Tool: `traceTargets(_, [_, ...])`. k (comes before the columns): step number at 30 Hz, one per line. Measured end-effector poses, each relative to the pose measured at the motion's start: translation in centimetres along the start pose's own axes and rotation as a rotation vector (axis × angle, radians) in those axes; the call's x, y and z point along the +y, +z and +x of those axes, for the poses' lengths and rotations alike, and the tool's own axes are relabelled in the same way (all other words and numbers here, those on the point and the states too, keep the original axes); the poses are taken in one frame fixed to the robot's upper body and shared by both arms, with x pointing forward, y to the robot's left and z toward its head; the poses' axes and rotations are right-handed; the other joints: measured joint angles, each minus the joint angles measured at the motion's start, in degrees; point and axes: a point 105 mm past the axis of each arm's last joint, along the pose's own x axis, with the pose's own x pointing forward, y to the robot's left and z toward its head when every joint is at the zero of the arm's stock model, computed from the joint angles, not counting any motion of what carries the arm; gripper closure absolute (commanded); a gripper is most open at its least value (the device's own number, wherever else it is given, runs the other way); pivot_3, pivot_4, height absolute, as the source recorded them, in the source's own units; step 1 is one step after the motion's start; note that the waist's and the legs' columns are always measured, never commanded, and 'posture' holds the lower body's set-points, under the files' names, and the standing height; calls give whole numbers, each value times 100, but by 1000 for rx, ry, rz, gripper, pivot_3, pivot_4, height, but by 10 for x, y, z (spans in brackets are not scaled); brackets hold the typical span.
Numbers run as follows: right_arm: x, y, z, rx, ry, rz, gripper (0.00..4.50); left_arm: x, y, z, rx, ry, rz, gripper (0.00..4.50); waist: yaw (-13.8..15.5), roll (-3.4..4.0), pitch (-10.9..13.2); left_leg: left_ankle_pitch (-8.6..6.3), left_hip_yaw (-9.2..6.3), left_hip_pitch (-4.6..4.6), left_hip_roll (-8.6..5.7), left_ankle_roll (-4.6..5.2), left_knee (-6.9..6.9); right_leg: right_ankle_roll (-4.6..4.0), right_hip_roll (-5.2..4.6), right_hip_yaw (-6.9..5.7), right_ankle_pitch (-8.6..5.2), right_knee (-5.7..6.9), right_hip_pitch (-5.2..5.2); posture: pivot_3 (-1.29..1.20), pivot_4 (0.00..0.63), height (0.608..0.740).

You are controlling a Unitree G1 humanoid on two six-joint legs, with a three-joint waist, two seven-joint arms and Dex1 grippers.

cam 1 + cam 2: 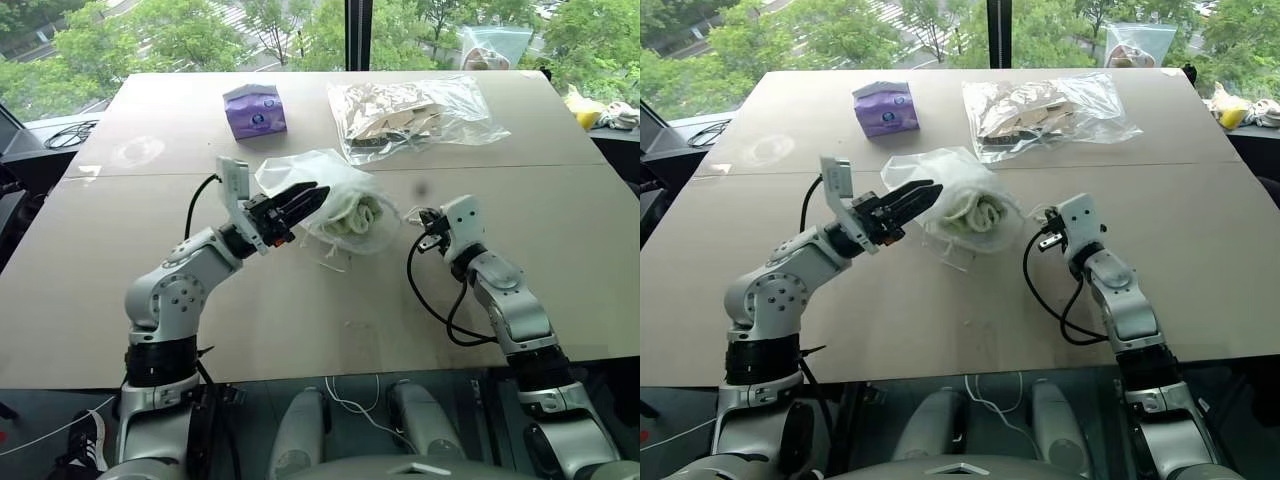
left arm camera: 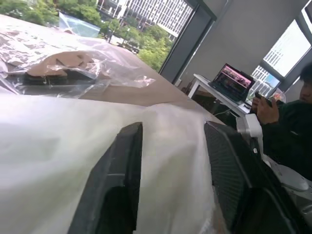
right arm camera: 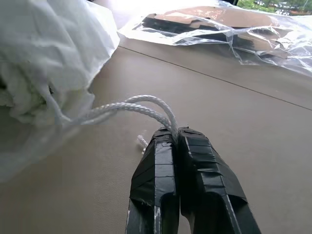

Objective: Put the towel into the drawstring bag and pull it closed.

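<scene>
Two pincers flank the bag [image 1: 335, 205], which serves as the landmark on the tabletop [image 1: 120, 300]. Left of the bag, the left pincer [image 1: 300, 203] points at its side with the two black fingers [image 2: 117, 170] standing apart, white fabric showing between them and ahead of them; from the wrist view the fabric seems to lie against the fingers, but no pinch is visible, so this reads as an open pincer moving at the bag, probably to steady it against the pull from the other side. Inside the bag, the towel [image 1: 357, 215] shows pale green through the thin cloth, bunched toward the bag's right end, so the first half of the task looks done. From that right end the cord [image 3: 131, 108] runs out as a doubled loop to the right pincer [image 3: 177, 131], whose fingers are pressed together on it. That grip makes sense for cinching: drawing the cord away from the bag should gather the mouth. The cord sags rather than running taut, and the mouth looks only partly gathered, so the closing pull seems barely started. Behind the bag, a purple tissue pack [image 1: 255, 110] sits to the left and a clear plastic bag [image 1: 410, 115] of brown pieces to the right, the latter close to the work.
</scene>
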Motion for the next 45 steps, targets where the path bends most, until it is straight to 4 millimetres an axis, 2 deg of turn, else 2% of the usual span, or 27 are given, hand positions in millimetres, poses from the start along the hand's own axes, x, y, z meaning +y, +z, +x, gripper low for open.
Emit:
traceTargets(4, [2, -1, 0, 4, 5, 6, 4500, 1, 6, -21, 35, 5, -3, 2578, -26, 0, 0, 0, 0, 1, 0, 0, 0, 0, 0, 0, -1, 1, 0, 0, 150, 740])
traceTargets(6, [1, 0, 1, 4, 4, 11, 4500, 8, -17, -56, 202, 47, -39, 2578, -100, 4, 2, 0, 6, 3, 1, 0, -5, -1, -1, 4, -1, 0, -1, 0, 150, 740])
traceTargets(8, [-2, 1, 1, 5, -4, 13, 4500, 9, -26, -65, 245, 53, -54, 2578, -79, 0, 2, 0, -1, -2, 1, 0, -4, 0, -1, -4, -2, 0, -5, 0, 150, 740])
traceTargets(13, [1, 4, 3, -5, 1, 21, 4500, 25, -68, -94, 484, 97, 52, 2578, -55, 1, 2, 3, 3, 1, 1, -5, -4, -18, -2, -1, -19, 0, -4, 0, 150, 740])
traceTargets(16, [2, 4, 3, -6, 2, 25, 4500, 26, -81, -93, 520, 69, 107, 2578, -36, 0, 1, 5, 3, 0, 1, -8, -3, -19, -4, -1, -18, 0, -4, 0, 150, 740])
traceTargets(18, [3, 4, 4, -5, 2, 27, 4500, 21, -89, -85, 531, 9, 175, 2578, -29, 1, 1, 4, 5, 0, 1, -8, -4, -24, -5, -1, -15, 0, -4, 0, 150, 740])
traceTargets(25, [1, 2, 3, 8, -5, 30, 4500, 12, -109, -66, 540, -97, 247, 2578, -34, 0, 1, 4, 5, 0, 1, -8, -4, -21, -2, -1, -12, 2, -4, 0, 150, 740])
traceTargets(29, [1, 3, 3, 7, -5, 31, 4500, 13, -114, -59, 546, -121, 329, 2578, -33, 1, 1, 4, 5, 0, 2, -8, -4, -20, -3, -1, -12, 2, -4, 0, 150, 740])
traceTargets(32, [1, 5, 3, -2, -8, 29, 4500, 18, -111, -49, 484, -93, 412, 2578, -20, 0, 1, 4, 5, 0, 1, -8, -3, -2, -3, -1, -1, 2, -4, 0, 150, 740])
traceTargets(36, [0, 3, 1, 3, -13, 33, 4500, 24, -100, -43, 394, -21, 481, 4382, -23, 0, 0, 4, 5, 1, 2, -8, -4, -1, -3, 0, 0, 2, -4, 0, 150, 740])
traceTargets(42, [-6, 3, 0, 2, -47, 29, 4500, 34, -105, -51, 291, 186, 543, 4450, -6, 0, 0, 4, 6, 0, 1, -8, -3, -1, -6, 1, 1, 2, -3, 0, 150, 740])
traceTargets(45, [-14, 9, 2, -24, -110, 11, 4500, 50, -88, -54, 202, 440, 694, 4450, 45, 0, 0, 5, 5, 1, 1, -8, 1, 1, -4, 1, 2, 4, -2, 0, 150, 740])
